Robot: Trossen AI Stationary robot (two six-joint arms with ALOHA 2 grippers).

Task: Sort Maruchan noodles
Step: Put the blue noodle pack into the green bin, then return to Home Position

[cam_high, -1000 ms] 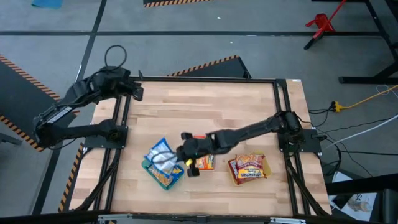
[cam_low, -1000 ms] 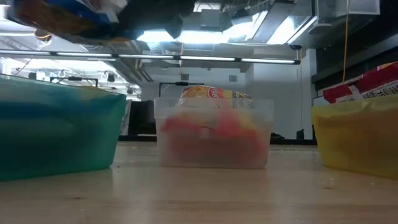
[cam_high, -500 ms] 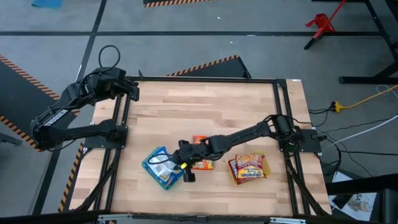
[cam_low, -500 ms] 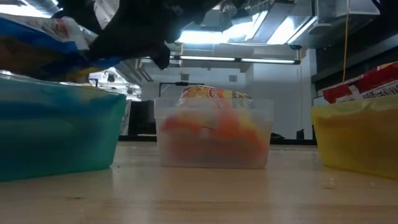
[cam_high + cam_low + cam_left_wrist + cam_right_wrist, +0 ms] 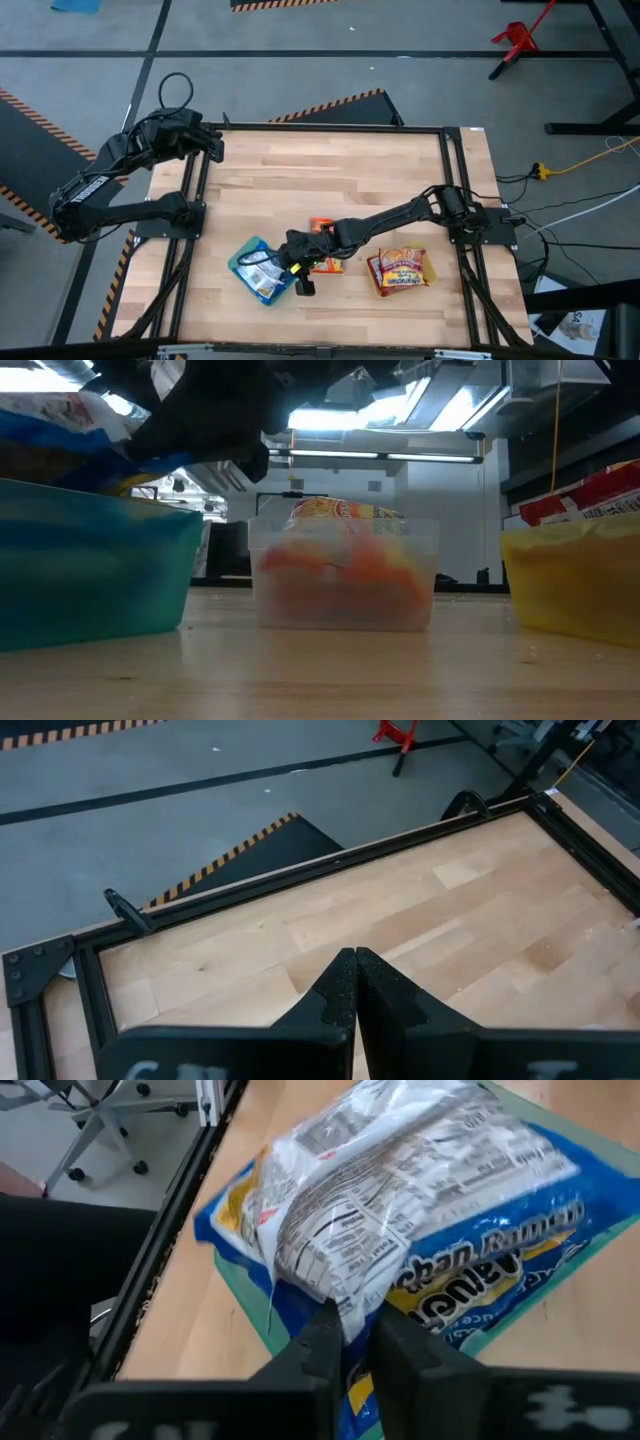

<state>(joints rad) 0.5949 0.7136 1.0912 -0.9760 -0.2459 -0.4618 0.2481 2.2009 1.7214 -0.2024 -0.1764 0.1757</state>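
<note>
The right gripper (image 5: 347, 1342) hangs over the teal tray (image 5: 243, 271), its fingers nearly together and pinching the edge of a blue-white noodle packet (image 5: 400, 1200) – this packet lies on other blue packets in that tray. The left gripper (image 5: 355, 982), pressed together, waits at the table's (image 5: 330, 170) far-left corner.

The bare far half of the light wooden table (image 5: 330, 170) lies open; near the front edge stand the teal plastic tray (image 5: 240, 268), clear plastic tray (image 5: 322, 262) and yellow plastic tray (image 5: 378, 282), with narrow gaps between
</note>
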